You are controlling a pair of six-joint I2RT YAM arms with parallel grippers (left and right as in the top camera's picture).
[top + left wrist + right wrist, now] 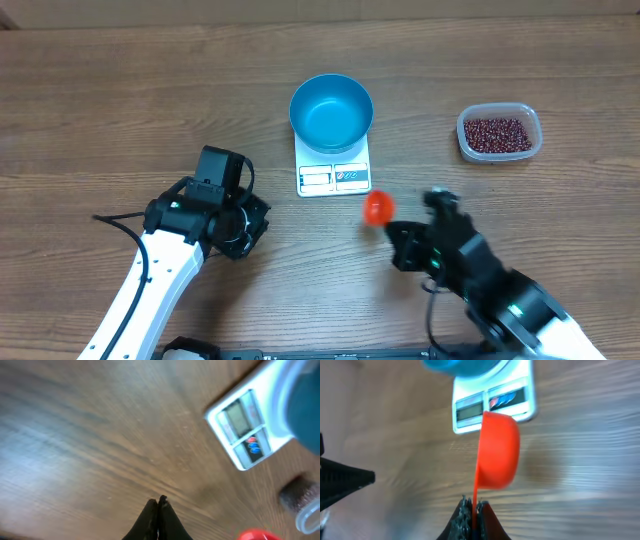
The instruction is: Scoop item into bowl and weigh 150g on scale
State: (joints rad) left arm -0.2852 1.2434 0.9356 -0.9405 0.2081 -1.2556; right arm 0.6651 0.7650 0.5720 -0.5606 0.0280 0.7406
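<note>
Pinched shut in the right gripper (474,505) is the thin handle of a red scoop (497,450), its cup tipped on its side just short of the scale (333,177). A blue bowl (331,110) sits on the scale near the middle of the table's (120,100) far edge. The beans (497,132) lie in a clear tub (537,140) toward the far right corner. The left gripper (158,505) is closed on nothing. To do this well, swing right, level the cup and dig shallow so the tub doesn't slide.
</note>
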